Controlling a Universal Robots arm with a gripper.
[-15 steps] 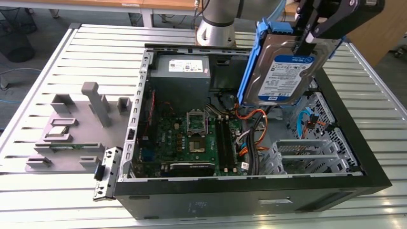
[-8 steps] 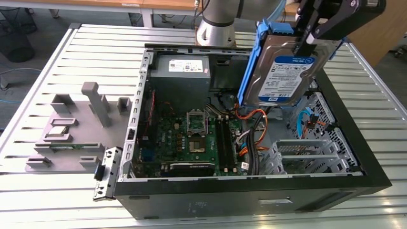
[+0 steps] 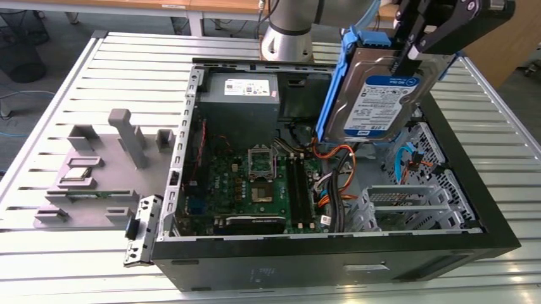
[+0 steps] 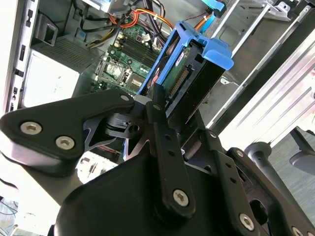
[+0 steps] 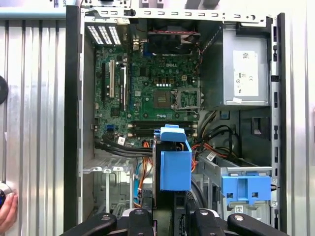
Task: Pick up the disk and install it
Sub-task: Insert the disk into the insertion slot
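Note:
The disk (image 3: 376, 95) is a silver hard drive with a white-and-blue label in a blue plastic carrier. It hangs upright above the exterior view's right side of the open computer case (image 3: 338, 244). My gripper (image 3: 414, 54) is shut on its upper end, one black finger on each flat face. In the second wrist view the fingers (image 4: 158, 105) clamp the disk (image 4: 187, 69), its blue handle pointing away from me. In the first wrist view the disk (image 5: 174, 162) shows end-on over the cables, between the motherboard (image 5: 157, 83) and the grey drive cage (image 5: 231, 169).
A blue bracket (image 5: 246, 189) sits on the drive cage (image 3: 406, 202). The power supply (image 3: 241, 95) fills the case's far corner. A grey fixture (image 3: 93, 171) with small parts stands on the slatted table at the exterior view's left. A person's hand (image 5: 5, 211) is at the table edge.

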